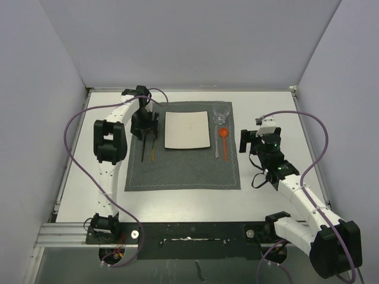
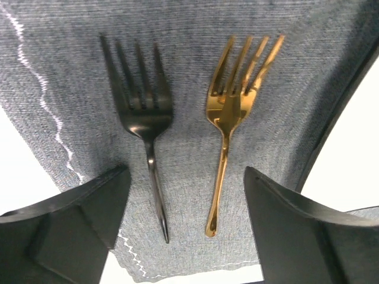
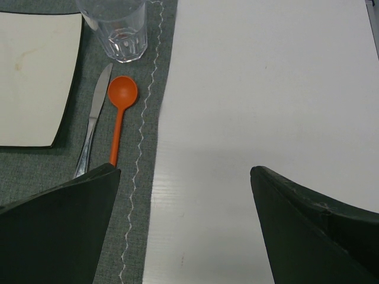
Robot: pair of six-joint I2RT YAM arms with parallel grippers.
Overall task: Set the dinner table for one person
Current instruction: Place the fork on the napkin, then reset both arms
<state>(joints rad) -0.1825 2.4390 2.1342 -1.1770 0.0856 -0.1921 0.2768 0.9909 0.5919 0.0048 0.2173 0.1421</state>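
From above, the white dinner table (image 1: pixel 189 204) spans the booth, with a grey placemat (image 1: pixel 183 171) at its middle. The mat carries a plate (image 1: pixel 187 130), and right of that a glass (image 1: pixel 221 112), a knife (image 1: pixel 217 148) and an orange spoon (image 1: pixel 224 142). The left gripper (image 1: pixel 145 131) hangs over the mat's far left. The right gripper (image 1: pixel 246 141) is just right of the mat.

Left wrist: the jaws are parted and grip nothing. A black fork (image 2: pixel 142 112) and a gold fork (image 2: pixel 231 106) lie side by side on the mat beneath.

Right wrist: the jaws are spread wide and empty, straddling the mat's right edge.

dinner table (image 1: pixel 278 106): forks (image 2: pixel 145 115) left of plate (image 1: pixel 187 130) | knife (image 1: pixel 217 148), spoon (image 1: pixel 224 139) right | glass (image 1: pixel 221 113) behind
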